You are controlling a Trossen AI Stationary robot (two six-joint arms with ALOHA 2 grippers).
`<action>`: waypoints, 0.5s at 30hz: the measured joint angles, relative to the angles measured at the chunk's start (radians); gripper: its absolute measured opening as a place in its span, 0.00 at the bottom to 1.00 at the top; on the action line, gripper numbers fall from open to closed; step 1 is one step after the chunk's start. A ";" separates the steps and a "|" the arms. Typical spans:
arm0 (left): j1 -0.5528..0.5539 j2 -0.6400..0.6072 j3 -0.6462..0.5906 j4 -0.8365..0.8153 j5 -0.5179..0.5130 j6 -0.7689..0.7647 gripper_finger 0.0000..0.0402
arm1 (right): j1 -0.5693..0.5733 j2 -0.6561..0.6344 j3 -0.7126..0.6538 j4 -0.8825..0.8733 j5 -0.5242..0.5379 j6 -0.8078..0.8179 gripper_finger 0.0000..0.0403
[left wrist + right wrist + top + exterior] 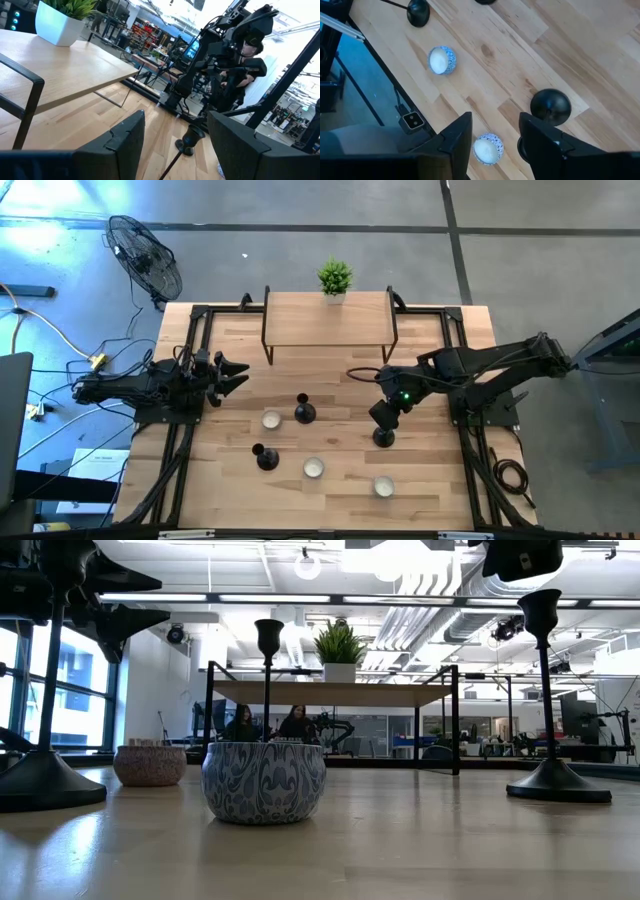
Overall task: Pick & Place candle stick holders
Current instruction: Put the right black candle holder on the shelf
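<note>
The right gripper hangs over the right half of the table, fingers parted with nothing between them, directly above one black holder; from its wrist camera that holder's round base shows just beyond the open fingers, not touched by them. Near it, toward the front edge, sits a tealight — a small patterned cup filled with white wax. A second tealight lies further left, and a third sits nearer the middle of the table. Two more holders stand upright on the wood: one just right of that third tealight, the other closer to the front, between the second and third tealights. At the back a low wooden shelf on black legs carries a small green plant in a white pot. The left gripper waits at the left side of the table, fingers spread and empty — its own camera looks between them across the table toward the right arm. Beyond the table, on the floor, a black fan stands at the back left.
</note>
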 joint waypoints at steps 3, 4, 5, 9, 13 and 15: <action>0.000 0.000 0.000 0.000 0.000 0.001 0.53 | 0.000 0.000 0.000 0.001 0.001 -0.010 0.42; 0.000 0.000 0.000 0.000 0.000 0.001 0.53 | 0.000 0.000 0.000 0.001 0.001 -0.025 0.44; 0.000 0.000 0.000 0.000 0.000 0.001 0.53 | 0.000 0.000 0.000 0.001 0.002 -0.036 0.46; 0.000 0.000 0.000 -0.008 -0.001 0.002 0.53 | 0.000 0.000 0.000 0.001 0.010 -0.043 0.55; 0.000 0.000 0.000 -0.034 -0.002 0.003 0.53 | 0.000 0.000 0.000 0.001 0.011 -0.044 0.65; 0.000 0.000 0.000 -0.051 -0.002 0.003 0.53 | 0.000 0.000 0.000 0.001 0.012 -0.044 0.70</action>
